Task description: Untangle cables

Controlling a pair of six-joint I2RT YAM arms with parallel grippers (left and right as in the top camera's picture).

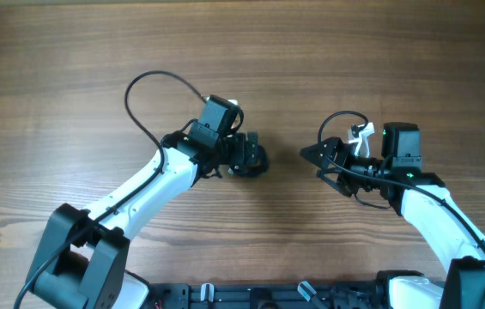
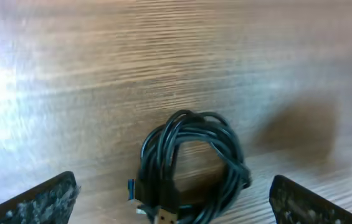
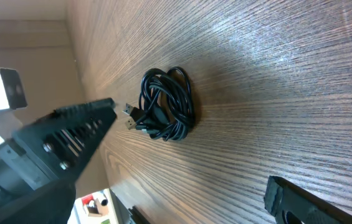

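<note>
The cables (image 2: 191,165) are one small coil of thin black cord lying on the wooden table, with a plug end (image 2: 163,216) at its near side. My left gripper (image 2: 176,205) is open. Its fingers (image 2: 38,202) stand wide on either side of the coil without touching it. From overhead the left gripper (image 1: 246,156) covers most of the cables (image 1: 260,160). My right gripper (image 1: 318,163) is open and points left toward the coil from a short distance. In the right wrist view the cables (image 3: 166,106) lie ahead of the right gripper (image 3: 188,180), which holds nothing.
The wooden table (image 1: 242,51) runs wide to the back and to both sides. A thick black arm cable (image 1: 152,94) loops up behind the left arm. The table's near edge and the robot bases (image 1: 251,296) are at the bottom.
</note>
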